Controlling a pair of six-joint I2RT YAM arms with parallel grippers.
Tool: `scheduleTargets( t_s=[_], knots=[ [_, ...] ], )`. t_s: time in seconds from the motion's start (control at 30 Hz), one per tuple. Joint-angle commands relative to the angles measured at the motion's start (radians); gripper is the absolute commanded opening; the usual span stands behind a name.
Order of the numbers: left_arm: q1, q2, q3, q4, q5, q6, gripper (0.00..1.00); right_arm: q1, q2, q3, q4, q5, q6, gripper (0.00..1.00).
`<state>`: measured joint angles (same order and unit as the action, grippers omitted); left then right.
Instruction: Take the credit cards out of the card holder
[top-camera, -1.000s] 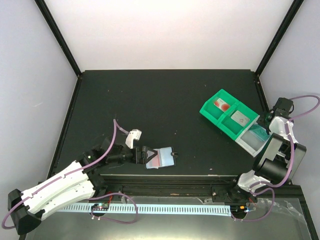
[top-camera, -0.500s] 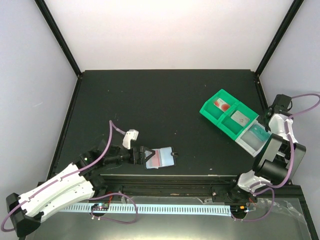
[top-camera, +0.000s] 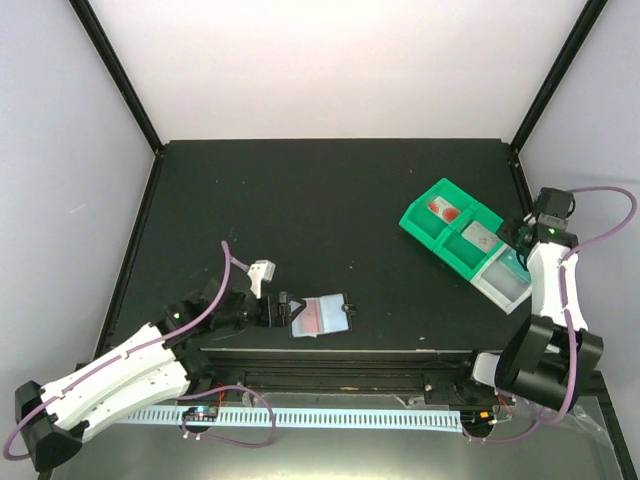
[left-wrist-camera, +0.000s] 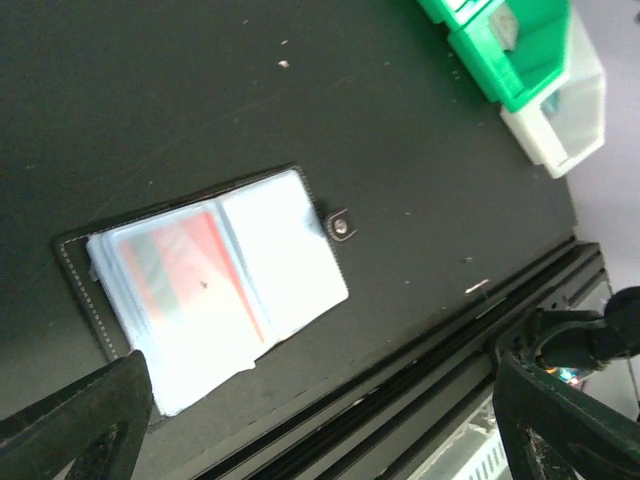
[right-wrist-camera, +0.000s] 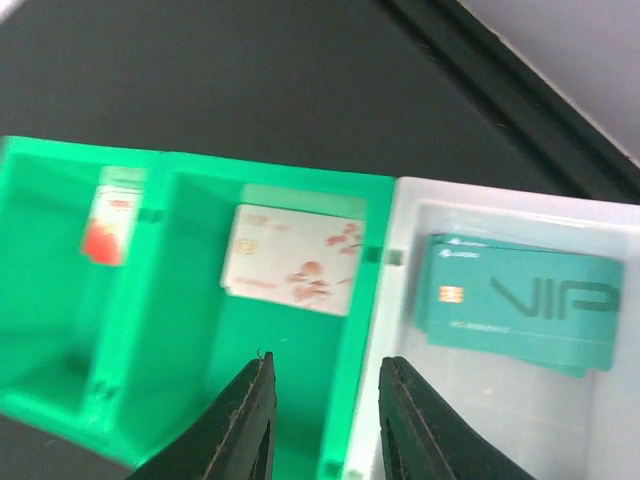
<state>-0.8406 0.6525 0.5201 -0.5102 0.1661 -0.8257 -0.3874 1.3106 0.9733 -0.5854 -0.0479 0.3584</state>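
Well, my left gripper (top-camera: 283, 308) stands wide and empty, just left of the card holder (left-wrist-camera: 215, 290). The holder lies open near the table's (top-camera: 330, 200) front edge, with a red-marked card (left-wrist-camera: 190, 280) in its pocket. Rightward, the tray (right-wrist-camera: 155, 300) holds a white-and-red card (right-wrist-camera: 110, 222), a pale card (right-wrist-camera: 295, 258) and teal cards (right-wrist-camera: 520, 300), one kind per compartment. My right gripper (right-wrist-camera: 325, 410) hovers above them, partly parted and empty. Since a second ago it has lifted off the teal cards and widened.
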Motion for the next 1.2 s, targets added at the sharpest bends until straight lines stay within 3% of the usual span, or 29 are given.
scheduleTargets(
  t_s=[0.0,0.13,0.33,0.7,0.97,1.17],
  knots=[
    [0.006,0.049,-0.007,-0.027,-0.042,-0.018,0.92,0.051,-0.118,-0.018,-0.038,-0.113,0.044,0.29],
    [0.009,0.110,-0.028,0.016,-0.031,-0.040,0.90,0.178,-0.175,-0.020,-0.058,-0.165,0.073,0.29],
    [0.038,0.174,-0.093,0.162,0.053,-0.065,0.87,0.482,-0.229,-0.052,-0.053,-0.184,0.138,0.30],
    [0.121,0.190,-0.240,0.441,0.226,-0.133,0.89,0.954,-0.207,-0.241,0.122,-0.139,0.302,0.34],
    [0.139,0.184,-0.292,0.520,0.265,-0.146,0.92,1.141,-0.012,-0.254,0.274,-0.157,0.307,0.35],
    [0.148,0.185,-0.299,0.543,0.285,-0.142,0.93,1.166,0.107,-0.241,0.323,-0.157,0.296,0.36]
  ],
)
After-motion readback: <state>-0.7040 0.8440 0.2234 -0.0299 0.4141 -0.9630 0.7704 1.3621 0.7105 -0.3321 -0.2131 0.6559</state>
